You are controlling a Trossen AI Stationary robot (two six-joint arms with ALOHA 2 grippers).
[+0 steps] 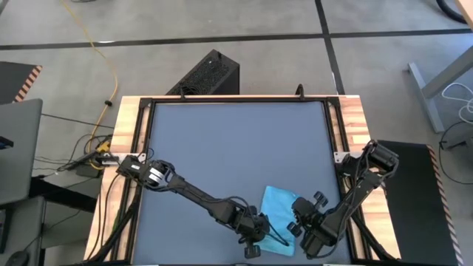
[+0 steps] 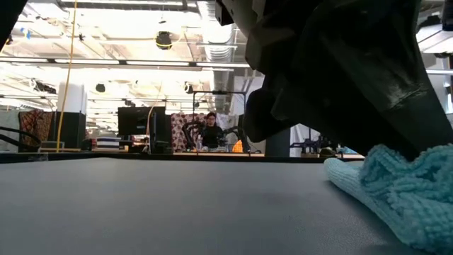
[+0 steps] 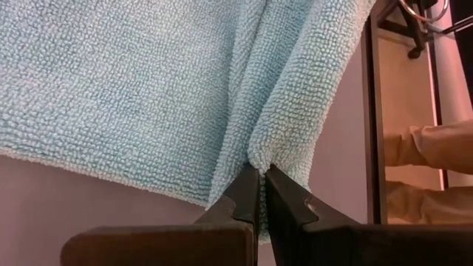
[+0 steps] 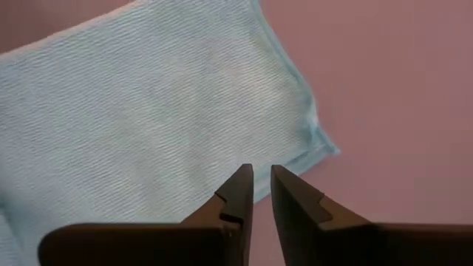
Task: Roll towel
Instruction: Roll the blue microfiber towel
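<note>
The sky-blue towel (image 1: 279,205) lies on the dark grey tabletop near its front edge, right of the middle; the low view shows it at the right (image 2: 407,195). One side of the towel is turned over into a thick fold (image 3: 295,96). My left gripper (image 3: 260,176) is shut on the near end of that fold, at the towel's near left part (image 1: 270,235). My right gripper (image 4: 260,177) hangs above the towel's right part (image 4: 148,111), its fingers a narrow gap apart with nothing between them. My left gripper pinches the end of the towel's turned-over fold (image 3: 255,155) between its two fingertips, several layers thick. The fingers slant down from the table's left and near side. The rest of the towel lies flat and slack on the table.
Wooden side rails (image 1: 355,118) border the mat, and the table's near edge is close behind both grippers. A black box (image 1: 211,74) stands beyond the far edge. Bare mat (image 1: 222,140) stretches left and far of the towel. A person (image 2: 210,129) sits far off in the room.
</note>
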